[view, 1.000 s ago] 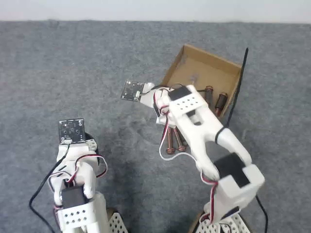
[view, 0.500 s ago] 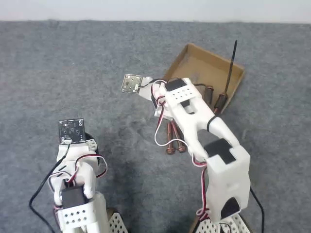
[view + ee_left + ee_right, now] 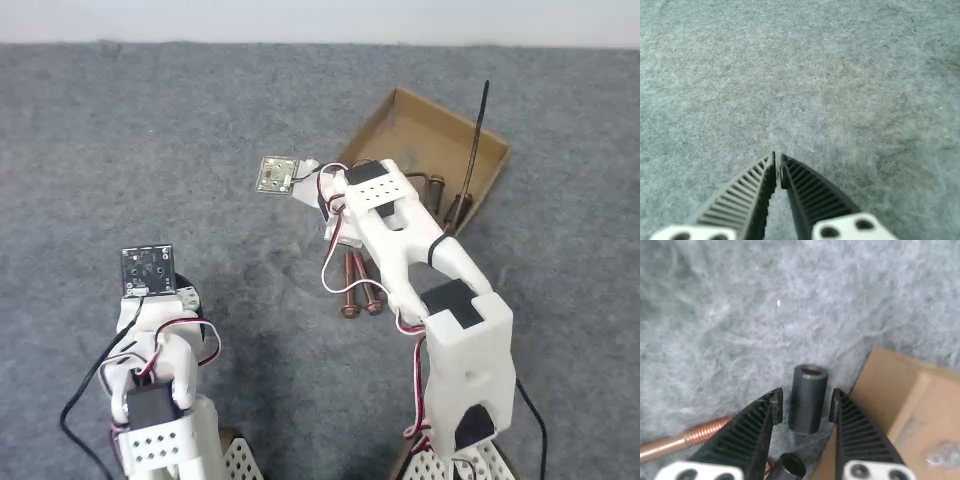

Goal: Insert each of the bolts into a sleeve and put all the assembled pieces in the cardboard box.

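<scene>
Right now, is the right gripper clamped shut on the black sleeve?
No, the right gripper is open, with one finger on either side of the black sleeve and a gap showing on each side.

No text, label, number or sign can be read on anything in these views.

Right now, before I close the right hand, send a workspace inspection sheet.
Surface: grey mat.
Job's things: two assembled pieces in cardboard box; two bolts on mat near it; sleeve by box corner; second sleeve nearby.
Clutter: nothing seen.
Hands: right hand open around sleeve; left hand shut, empty, over bare mat.
Cables: black cable crosses above box; white wire hangs by bolts.
Surroundings: white wall beyond mat.
</scene>
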Tool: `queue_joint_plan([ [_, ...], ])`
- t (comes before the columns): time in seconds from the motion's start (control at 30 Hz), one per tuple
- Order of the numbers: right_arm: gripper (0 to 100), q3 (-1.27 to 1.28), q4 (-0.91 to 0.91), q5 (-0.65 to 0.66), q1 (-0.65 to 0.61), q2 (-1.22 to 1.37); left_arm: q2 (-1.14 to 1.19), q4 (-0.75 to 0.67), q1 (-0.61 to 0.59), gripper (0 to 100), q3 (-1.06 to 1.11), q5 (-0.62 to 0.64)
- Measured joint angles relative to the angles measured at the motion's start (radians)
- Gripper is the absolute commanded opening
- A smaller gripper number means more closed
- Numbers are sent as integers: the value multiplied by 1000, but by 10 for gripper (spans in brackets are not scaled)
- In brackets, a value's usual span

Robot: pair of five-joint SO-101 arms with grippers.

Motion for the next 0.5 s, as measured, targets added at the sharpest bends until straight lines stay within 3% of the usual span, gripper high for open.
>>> queue_joint_plan([
  [0.33, 135, -15, 0, 34, 20, 57, 0, 0, 0, 12, 0, 0],
  [0.5, 6, -40, 0, 41, 23, 69, 0, 0, 0, 12, 0, 0],
])
